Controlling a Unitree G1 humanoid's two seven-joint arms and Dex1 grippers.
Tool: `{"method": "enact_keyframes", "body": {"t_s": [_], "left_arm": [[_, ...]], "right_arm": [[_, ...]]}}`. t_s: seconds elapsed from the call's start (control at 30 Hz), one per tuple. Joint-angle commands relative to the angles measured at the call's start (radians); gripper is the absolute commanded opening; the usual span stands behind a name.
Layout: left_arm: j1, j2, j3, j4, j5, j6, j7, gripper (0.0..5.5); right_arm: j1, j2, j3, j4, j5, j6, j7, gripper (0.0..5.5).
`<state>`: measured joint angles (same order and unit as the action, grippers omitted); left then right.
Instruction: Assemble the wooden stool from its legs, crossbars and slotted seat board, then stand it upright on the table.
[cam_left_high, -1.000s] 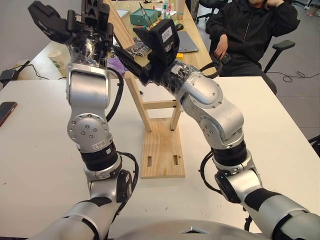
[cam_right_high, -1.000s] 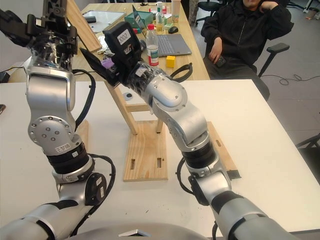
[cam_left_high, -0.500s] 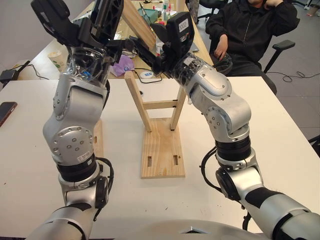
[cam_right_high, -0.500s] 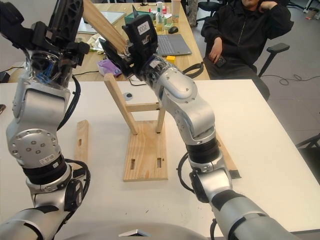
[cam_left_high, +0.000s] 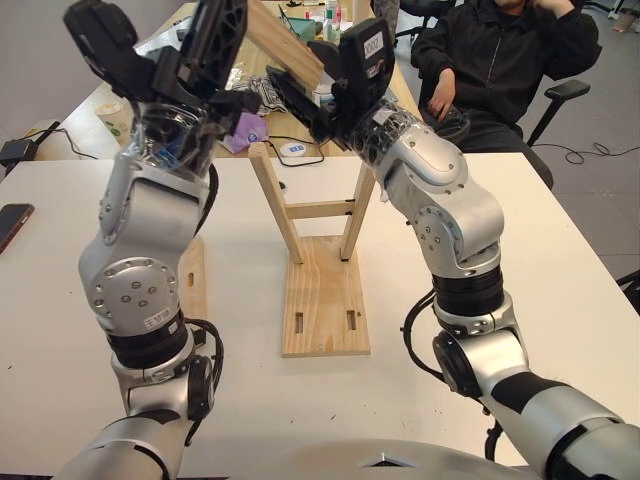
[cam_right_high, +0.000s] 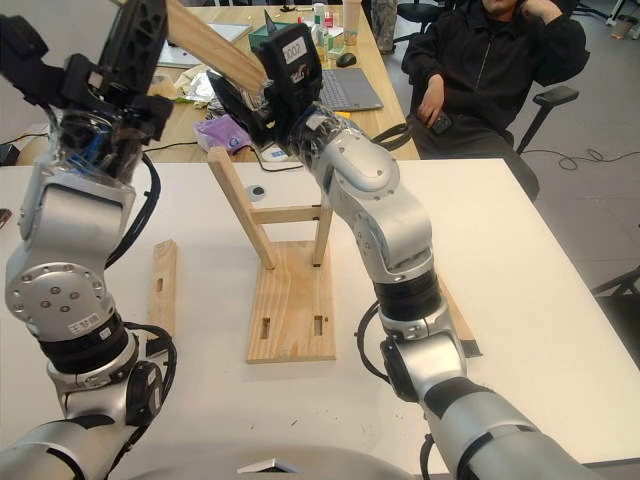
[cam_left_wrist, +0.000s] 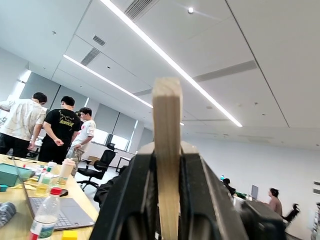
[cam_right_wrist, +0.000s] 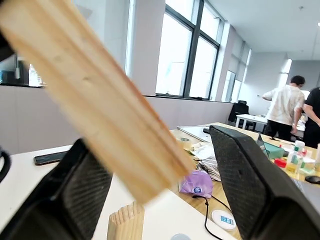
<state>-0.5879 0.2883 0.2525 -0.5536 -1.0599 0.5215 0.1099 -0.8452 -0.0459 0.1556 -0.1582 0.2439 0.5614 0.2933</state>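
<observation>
1. 2 grippers attend 1 plank (cam_right_high: 215, 55). The left gripper (cam_left_wrist: 167, 155) is clamped on its flat faces, holding it high at 11 o'clock from the seat board (cam_left_high: 325, 300). The right gripper (cam_right_wrist: 152, 160) stands with fingers wide, its pads (cam_right_wrist: 250, 180) on either side of the plank's lower end; I see no contact.
2. The seat board lies flat mid-table. 2 legs (cam_left_high: 275, 200) and 1 crossbar (cam_left_high: 320, 209) stand in its 12 o'clock end, and 2 slots (cam_left_high: 300, 322) are bare toward 6 o'clock. 1 loose piece (cam_left_high: 192, 280) lies at 9 o'clock of the board, another (cam_right_high: 455, 320) at 3 o'clock.
3. Risk: if the right fingers shut off-centre, they may lever the plank against the left grip, and it could twist or slide out.
4. Risk: the plank's low end hangs near the tops of the standing legs. A careless swing down could tip them, as they look only seated in their slots, not fixed.
5. Risk: if the left lets go before the right bites, the plank drops onto the frame.
6. Materials: pale raw wood with straight grain, flat rectangular sections and square-cut ends. The slots are small rectangles. The pads are black with a fine dimpled texture. The table (cam_left_high: 560, 230) is white and smooth, so loose pieces would likely skid.
</observation>
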Motion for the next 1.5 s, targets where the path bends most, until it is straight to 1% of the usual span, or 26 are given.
{"method": "enact_keyframes", "body": {"t_s": [0.03, 0.07, 0.1, 0.2, 0.27, 0.3, 0.33, 0.4, 0.5, 0.6, 0.67, 0.77, 0.87, 1.03, 1.23, 1.5], "left_arm": [[-0.106, 0.066, 0.121, 0.059, -0.052, -0.025, 0.043, 0.37], [-0.128, 0.088, 0.149, 0.073, -0.066, -0.026, 0.049, 0.37], [-0.156, 0.134, 0.190, 0.100, -0.077, -0.021, 0.050, 0.37], [-0.174, 0.309, 0.293, 0.183, -0.057, 0.017, 0.018, 0.37], [-0.098, 0.411, 0.334, 0.234, 0.015, 0.049, -0.010, 0.37], [-0.030, 0.447, 0.341, 0.246, 0.079, 0.058, -0.020, 0.37], [0.056, 0.453, 0.341, 0.255, 0.134, 0.079, -0.010, 0.37], [0.193, 0.415, 0.313, 0.260, 0.207, 0.100, 0.006, 0.37], [0.360, 0.296, 0.272, 0.244, 0.253, 0.124, 0.043, 0.37], [0.472, 0.198, 0.235, 0.270, 0.316, 0.106, 0.048, 0.37], [0.522, 0.172, 0.233, 0.277, 0.352, 0.108, 0.046, 0.37], [0.549, 0.173, 0.236, 0.293, 0.391, 0.125, 0.030, 0.37], [0.580, 0.178, 0.213, 0.298, 0.412, 0.157, -0.008, 0.37], [0.572, 0.141, 0.193, 0.286, 0.412, 0.184, -0.039, 0.37], [0.576, 0.085, 0.176, 0.266, 0.415, 0.198, -0.034, 0.37], [0.544, 0.078, 0.179, 0.219, 0.412, 0.225, -0.024, 0.37]], "right_arm": [[0.049, -0.034, 0.067, -0.063, -0.004, 0.021, 0.068, 3.23], [0.059, -0.038, 0.073, -0.072, -0.004, 0.024, 0.077, 3.23], [0.069, -0.042, 0.074, -0.085, -0.004, 0.030, 0.082, 3.23], [0.088, -0.046, 0.037, -0.124, 0.005, 0.036, 0.078, 3.23], [0.092, -0.043, -0.017, -0.153, 0.020, 0.027, 0.051, 3.23], [0.090, -0.041, -0.044, -0.160, 0.027, 0.017, 0.039, 3.23], [0.086, -0.036, -0.073, -0.159, 0.031, -0.001, 0.024, 3.23], [0.081, -0.028, -0.118, -0.163, 0.026, -0.031, -0.015, 3.23], [0.064, -0.025, -0.176, -0.146, 0.019, -0.076, -0.075, 3.23], [0.051, -0.041, -0.226, -0.120, -0.001, -0.129, -0.135, 3.23], [0.048, -0.059, -0.257, -0.098, -0.010, -0.160, -0.161, 3.23], [0.051, -0.076, -0.288, -0.087, -0.024, -0.186, -0.190, 3.23], [0.056, -0.091, -0.312, -0.078, -0.036, -0.205, -0.206, 3.23], [0.070, -0.097, -0.304, -0.072, -0.039, -0.214, -0.209, 3.23], [0.073, -0.096, -0.298, -0.060, -0.039, -0.216, -0.207, 3.23], [0.072, -0.097, -0.294, -0.054, -0.037, -0.214, -0.203, 3.23]]}}
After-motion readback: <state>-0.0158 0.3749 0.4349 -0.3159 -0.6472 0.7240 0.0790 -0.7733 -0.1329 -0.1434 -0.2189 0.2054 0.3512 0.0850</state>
